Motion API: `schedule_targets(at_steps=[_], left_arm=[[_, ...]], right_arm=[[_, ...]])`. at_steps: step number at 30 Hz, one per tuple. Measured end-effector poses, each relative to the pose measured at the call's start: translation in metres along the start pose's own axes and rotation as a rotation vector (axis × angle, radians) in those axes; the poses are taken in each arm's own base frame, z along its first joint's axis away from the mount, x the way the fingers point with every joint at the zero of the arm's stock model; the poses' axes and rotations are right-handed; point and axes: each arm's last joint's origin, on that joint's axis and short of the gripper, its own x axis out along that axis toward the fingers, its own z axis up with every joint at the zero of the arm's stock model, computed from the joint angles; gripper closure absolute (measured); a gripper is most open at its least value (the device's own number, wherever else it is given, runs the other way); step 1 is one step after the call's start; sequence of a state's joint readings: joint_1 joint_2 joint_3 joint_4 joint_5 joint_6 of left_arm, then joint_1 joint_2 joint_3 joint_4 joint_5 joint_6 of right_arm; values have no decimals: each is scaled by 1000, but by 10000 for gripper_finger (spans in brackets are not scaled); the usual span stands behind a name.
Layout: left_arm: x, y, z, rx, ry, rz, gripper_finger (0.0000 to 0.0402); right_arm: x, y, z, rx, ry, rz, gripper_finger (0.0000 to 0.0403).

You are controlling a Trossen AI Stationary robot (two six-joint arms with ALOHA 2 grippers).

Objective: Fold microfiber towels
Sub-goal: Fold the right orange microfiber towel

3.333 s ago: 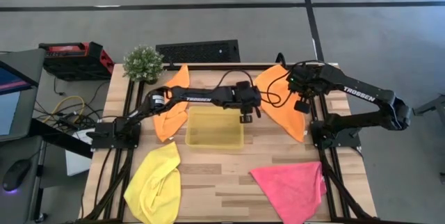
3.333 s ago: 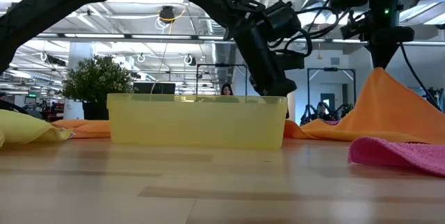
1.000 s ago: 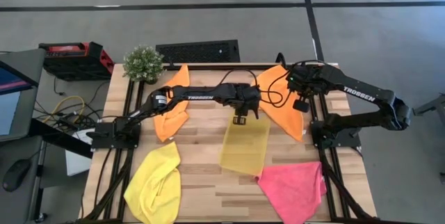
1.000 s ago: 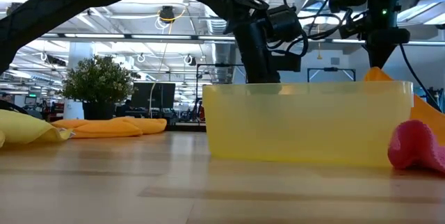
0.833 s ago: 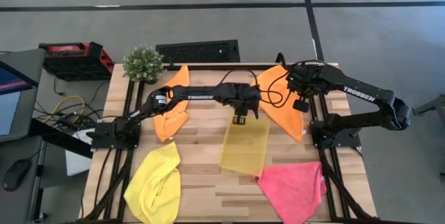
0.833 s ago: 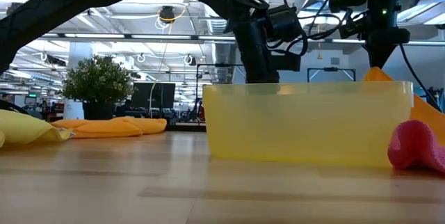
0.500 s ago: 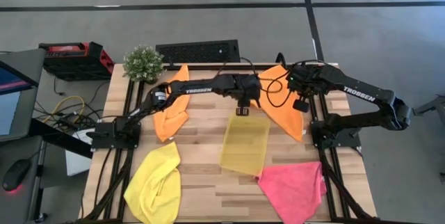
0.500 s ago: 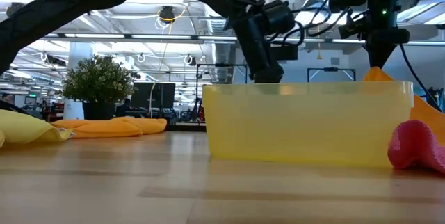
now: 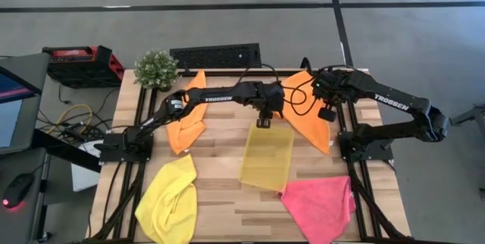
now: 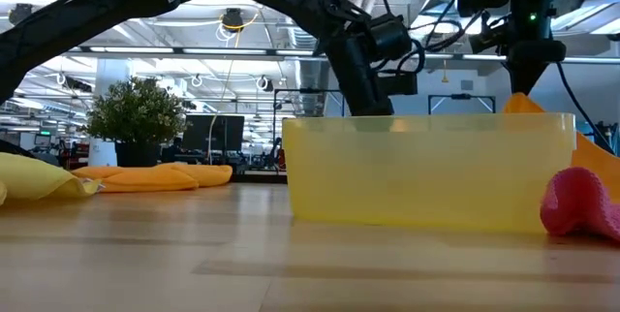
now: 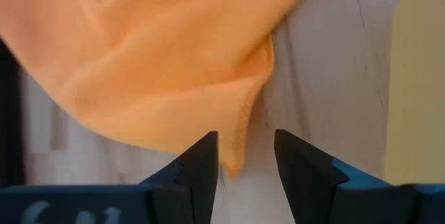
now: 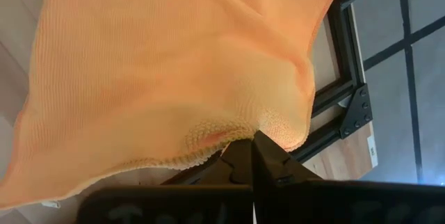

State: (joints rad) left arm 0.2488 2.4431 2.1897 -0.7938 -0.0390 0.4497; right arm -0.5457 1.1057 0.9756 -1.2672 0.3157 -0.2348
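Observation:
My left gripper is open just past the far end of the translucent yellow tray. Its fingers stand on either side of the near left corner of the right orange towel, above the wood; no touch shows. My right gripper is shut on that towel. The second orange towel lies bunched at the far left. The yellow towel lies at the near left and the pink towel at the near right, its edge against the tray's near right corner. My right gripper pinches a bunched fold of the right orange towel between its two shut fingers, from above, pointing down. The towel rises in a tent to the fingers. Its lower parts spread out on the table.
A potted plant and a black keyboard sit at the far edge. The right arm's base stands at the right edge beside the orange towel. Bare wood lies between the yellow towel and the tray.
My left gripper has barely moved. The tray has shifted right and toward the near edge, and turned.

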Motion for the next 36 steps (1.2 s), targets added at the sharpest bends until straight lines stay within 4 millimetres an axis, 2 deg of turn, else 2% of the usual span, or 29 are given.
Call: schedule_targets(at_steps=[8, 22, 31, 36], left_arm=[[7, -1, -1, 19, 42, 71, 267], [15, 0, -1, -24, -4, 50, 267], [16, 0, -4, -14, 24, 48, 267], [24, 1, -8, -18, 43, 42, 270]], right_arm=[[0, 0, 0, 1, -2, 0, 397], [0, -1, 2, 8, -21, -5, 397], [0, -1, 2, 12, -25, -6, 397], [0, -1, 2, 19, -24, -6, 397]])
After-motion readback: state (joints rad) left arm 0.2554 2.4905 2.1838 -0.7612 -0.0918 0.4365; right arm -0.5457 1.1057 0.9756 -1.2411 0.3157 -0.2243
